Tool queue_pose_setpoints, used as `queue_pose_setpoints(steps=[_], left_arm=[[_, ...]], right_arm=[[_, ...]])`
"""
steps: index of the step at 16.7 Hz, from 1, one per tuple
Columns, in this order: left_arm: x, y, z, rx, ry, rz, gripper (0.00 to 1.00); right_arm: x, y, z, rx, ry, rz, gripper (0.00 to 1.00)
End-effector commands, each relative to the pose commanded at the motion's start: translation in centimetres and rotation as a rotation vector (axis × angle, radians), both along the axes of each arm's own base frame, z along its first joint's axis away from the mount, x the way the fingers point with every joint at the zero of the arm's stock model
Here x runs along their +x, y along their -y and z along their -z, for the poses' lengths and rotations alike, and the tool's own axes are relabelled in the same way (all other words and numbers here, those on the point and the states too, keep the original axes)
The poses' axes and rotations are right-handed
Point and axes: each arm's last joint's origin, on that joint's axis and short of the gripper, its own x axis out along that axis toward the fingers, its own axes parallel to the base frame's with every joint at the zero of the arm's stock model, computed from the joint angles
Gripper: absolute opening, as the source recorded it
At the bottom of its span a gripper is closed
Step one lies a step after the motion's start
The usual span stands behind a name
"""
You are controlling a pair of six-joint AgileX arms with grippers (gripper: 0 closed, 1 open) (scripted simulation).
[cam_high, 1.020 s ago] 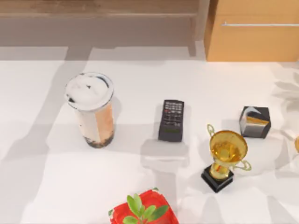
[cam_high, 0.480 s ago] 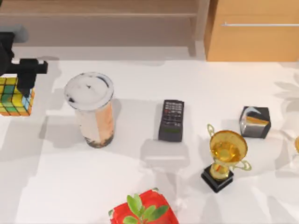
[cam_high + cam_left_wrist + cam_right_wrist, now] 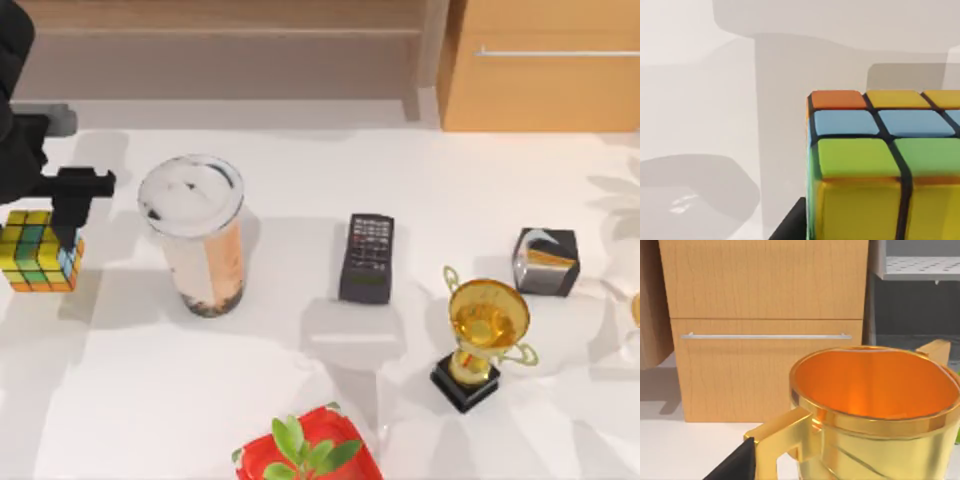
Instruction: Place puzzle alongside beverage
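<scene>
The puzzle (image 3: 38,252), a cube of yellow, green, orange and blue squares, hangs at the table's left side with my left gripper (image 3: 45,228) shut on it from above. One black finger (image 3: 70,212) runs down the cube's right face. The beverage (image 3: 195,235), a tall clear cup of peach milk tea with a white foamy top, stands upright just right of the cube, a small gap between them. In the left wrist view the puzzle (image 3: 880,165) sits close over the white table. My right arm is parked at the right; a dark part of my right gripper (image 3: 735,466) sits beside the gold trophy (image 3: 875,410).
A black remote (image 3: 367,257) lies mid-table. At the right stand the gold trophy (image 3: 485,335) and a dark cube (image 3: 546,261). A red pot with a green plant (image 3: 305,450) is at the front edge. A wooden cabinet (image 3: 540,70) rises behind the table.
My left gripper has come in from the left with the puzzle, moving right and toward the front, closer to the beverage. Nothing else on the table has moved.
</scene>
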Motion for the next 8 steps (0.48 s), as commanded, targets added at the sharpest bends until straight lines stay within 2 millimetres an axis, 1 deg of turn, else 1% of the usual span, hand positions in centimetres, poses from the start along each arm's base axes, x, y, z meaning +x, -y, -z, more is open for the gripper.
queue_pose_setpoints(steps=[4, 8], left_arm=[[-0.18, 0.0, 0.1, 0.015, -0.019, 0.019, 0.0], [-0.65, -0.16, 0.48, 0.047, -0.075, 0.048, 0.0]], right_arm=[[0.0, 0.0, 0.0, 0.0, 0.0, 0.0, 1.0], [0.0, 0.0, 0.0, 0.0, 0.0, 0.0, 1.0]])
